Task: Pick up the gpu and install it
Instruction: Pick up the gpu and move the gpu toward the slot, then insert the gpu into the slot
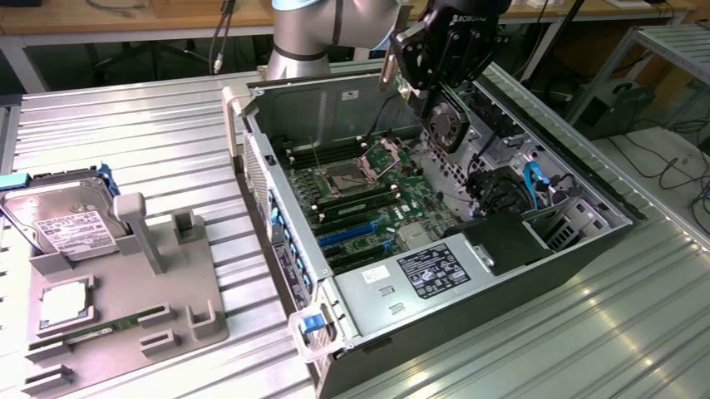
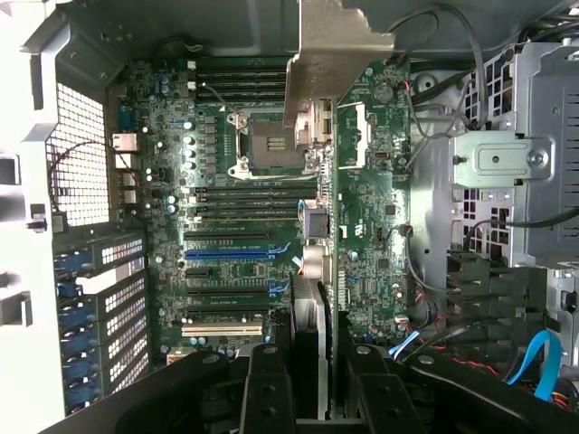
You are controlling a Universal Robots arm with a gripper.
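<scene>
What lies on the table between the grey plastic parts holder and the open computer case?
Nothing. In the exterior view, the ribbed metal table is bare between the grey plastic parts holder and the open computer case.

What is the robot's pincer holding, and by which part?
The gpu. The pincer clamps its upper long edge from both faces, so the card hangs on edge above the open computer case.

The gpu (image 1: 446,125) hangs upright on edge, lifted above the open case's motherboard (image 1: 383,195) — dark face outward, silver bracket at 1 end.
</scene>
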